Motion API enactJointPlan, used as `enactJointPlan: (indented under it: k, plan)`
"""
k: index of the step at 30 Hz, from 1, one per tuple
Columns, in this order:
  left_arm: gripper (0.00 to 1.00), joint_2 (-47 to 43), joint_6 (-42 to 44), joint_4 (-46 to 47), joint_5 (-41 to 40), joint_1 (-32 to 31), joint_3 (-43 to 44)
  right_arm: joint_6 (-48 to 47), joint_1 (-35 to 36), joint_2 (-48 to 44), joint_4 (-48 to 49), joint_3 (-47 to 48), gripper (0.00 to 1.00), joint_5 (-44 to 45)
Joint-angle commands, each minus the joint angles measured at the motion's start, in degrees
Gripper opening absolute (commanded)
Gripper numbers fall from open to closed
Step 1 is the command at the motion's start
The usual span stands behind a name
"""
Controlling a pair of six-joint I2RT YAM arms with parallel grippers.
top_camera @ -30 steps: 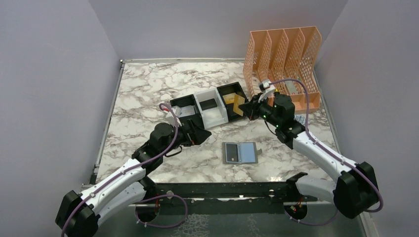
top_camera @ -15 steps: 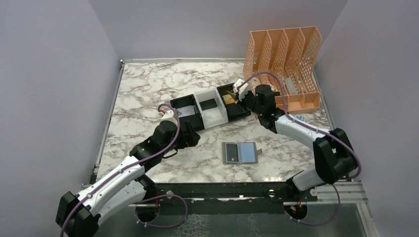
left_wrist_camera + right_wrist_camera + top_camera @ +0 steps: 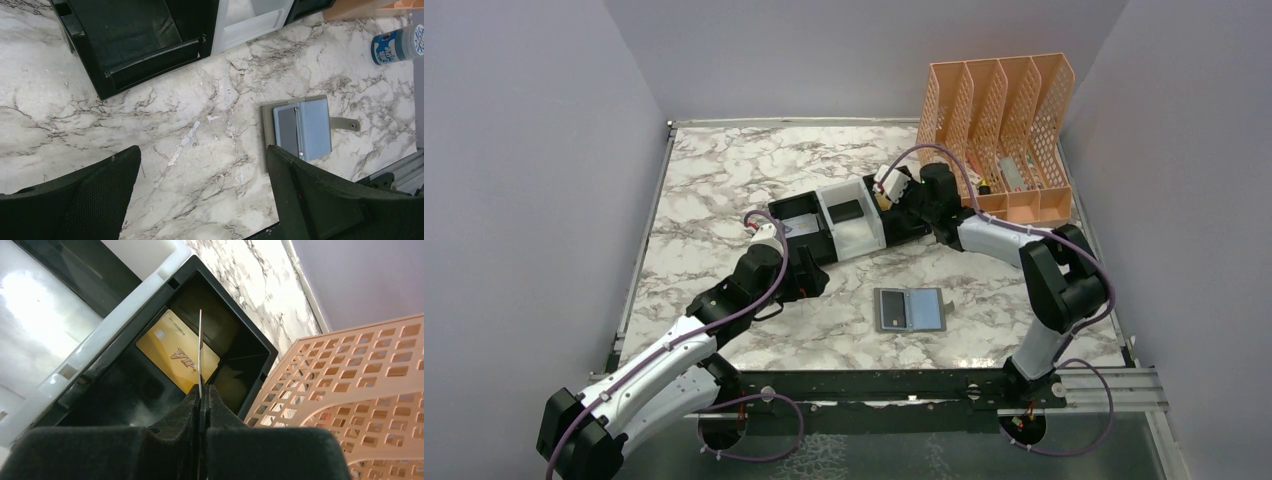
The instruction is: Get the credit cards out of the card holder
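The card holder (image 3: 910, 309) lies open and flat on the marble near the front, blue-grey inside showing; the left wrist view has the card holder (image 3: 300, 127) at the right. My left gripper (image 3: 816, 270) (image 3: 202, 155) hovers open over bare marble to the left of it, holding nothing. My right gripper (image 3: 894, 195) (image 3: 201, 390) is shut on a credit card (image 3: 200, 347), seen edge-on as a thin pale line, above the tray's right black compartment (image 3: 235, 302). A gold-yellow credit card (image 3: 167, 345) lies flat in that compartment.
The black-and-white three-compartment tray (image 3: 871, 238) stands mid-table. A peach mesh file rack (image 3: 1004, 120) (image 3: 375, 380) stands at the back right, close beside my right gripper. A small blue-and-white round container (image 3: 395, 45) lies right of the tray.
My right arm has swung left and away with the card, from beside the tray to over its right black compartment. My left arm drew back slightly, then stayed still.
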Motion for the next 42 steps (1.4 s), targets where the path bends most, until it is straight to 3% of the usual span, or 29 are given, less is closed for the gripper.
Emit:
enactJointPlan:
  k: [1,20,25,29,38,42]
  plan:
    - [0.99,-1.24,1.21,0.79,-0.12,0.14,-0.32,-3.55,0.22,3.43,2.02,3.08,0.01,1.91]
    - [0.99,-2.1,0.81,3.41,1.92,0.11,-1.83,-11.8,0.16,12.71,7.37,6.46,0.02,1.27]
    - [0.99,-2.12,1.07,3.5,2.1,0.14,-1.51,-12.72,0.22,13.23,6.29,6.42,0.06,-0.58]
    - [0.99,-2.29,0.78,3.64,2.28,0.12,-1.97,-13.53,0.22,13.21,4.4,6.74,0.15,-1.67]
    - [0.99,-2.36,0.46,3.88,3.02,0.14,-2.2,-14.22,0.22,14.16,1.45,7.75,0.19,-2.0]
    - [0.99,-2.15,0.7,4.01,3.29,0.07,-2.16,-14.88,0.15,14.05,-0.03,7.68,0.28,-1.72]
